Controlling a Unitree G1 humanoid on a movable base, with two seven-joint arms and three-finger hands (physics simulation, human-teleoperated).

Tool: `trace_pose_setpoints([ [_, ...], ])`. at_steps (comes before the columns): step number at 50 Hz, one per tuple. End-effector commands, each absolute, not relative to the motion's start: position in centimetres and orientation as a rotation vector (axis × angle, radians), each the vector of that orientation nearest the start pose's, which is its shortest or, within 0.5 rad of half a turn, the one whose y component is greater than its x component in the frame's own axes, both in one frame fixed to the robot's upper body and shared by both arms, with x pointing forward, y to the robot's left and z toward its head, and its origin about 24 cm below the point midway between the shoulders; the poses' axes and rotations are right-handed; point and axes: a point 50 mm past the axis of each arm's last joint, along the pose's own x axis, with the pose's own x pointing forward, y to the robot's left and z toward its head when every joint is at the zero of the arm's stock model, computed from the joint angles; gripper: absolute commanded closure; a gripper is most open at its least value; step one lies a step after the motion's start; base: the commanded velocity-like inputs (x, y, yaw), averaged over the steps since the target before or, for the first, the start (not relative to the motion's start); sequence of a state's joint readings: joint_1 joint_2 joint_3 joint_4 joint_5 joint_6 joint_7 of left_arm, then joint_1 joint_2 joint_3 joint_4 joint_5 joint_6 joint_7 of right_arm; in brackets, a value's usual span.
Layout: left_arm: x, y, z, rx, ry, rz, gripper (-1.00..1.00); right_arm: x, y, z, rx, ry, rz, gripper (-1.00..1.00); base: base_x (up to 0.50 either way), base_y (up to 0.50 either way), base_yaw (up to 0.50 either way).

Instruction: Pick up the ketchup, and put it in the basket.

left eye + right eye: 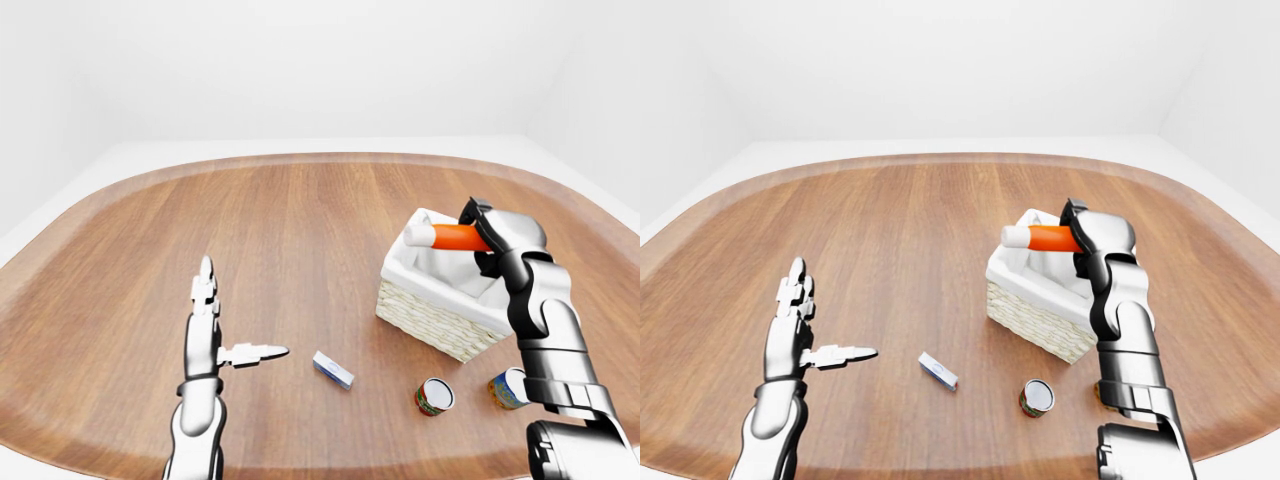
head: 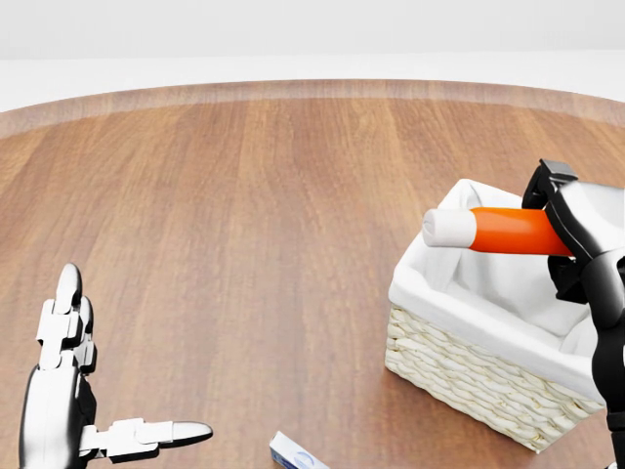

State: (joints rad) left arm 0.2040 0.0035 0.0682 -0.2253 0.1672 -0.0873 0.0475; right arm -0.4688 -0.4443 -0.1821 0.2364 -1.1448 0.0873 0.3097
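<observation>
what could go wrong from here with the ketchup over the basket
1. The right hand holds the ketchup lying sideways above the basket, its white cap reaching toward the left rim in the head view. Released like this, it might land across the rim and roll out.
2. The right forearm hangs close to the basket's right side, so pulling back could nudge it toward the two cans below it in the left-eye view.

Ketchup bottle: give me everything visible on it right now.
The ketchup bottle is a slim orange-red tube with a white cap, smooth like plastic. It lies roughly level, cap pointing to the head view's left, held above the white-lined wicker basket. The right hand closes round its far end, hiding that part. It does not appear to touch the basket.
</observation>
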Motion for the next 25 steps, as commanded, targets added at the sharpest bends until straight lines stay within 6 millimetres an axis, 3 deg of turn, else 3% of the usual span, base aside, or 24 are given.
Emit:
trace_pose_setpoints([
  [1,21.2,18.0,5.7,0.195,-0.106,0.164,-1.00,32.9,-26.9,14.6,-1.449,0.146,-0.187,1.00,0.00,0.00,0.00],
  [11,21.1,17.9,5.6,0.195,-0.104,0.164,-1.00,32.9,-28.4,14.1,-1.442,0.177,-0.224,1.00,0.00,0.00,0.00],
  [25,21.1,17.8,5.5,0.198,-0.098,0.158,-1.00,33.2,-28.7,13.1,-1.422,0.196,-0.228,1.00,0.00,0.00,0.00],
])
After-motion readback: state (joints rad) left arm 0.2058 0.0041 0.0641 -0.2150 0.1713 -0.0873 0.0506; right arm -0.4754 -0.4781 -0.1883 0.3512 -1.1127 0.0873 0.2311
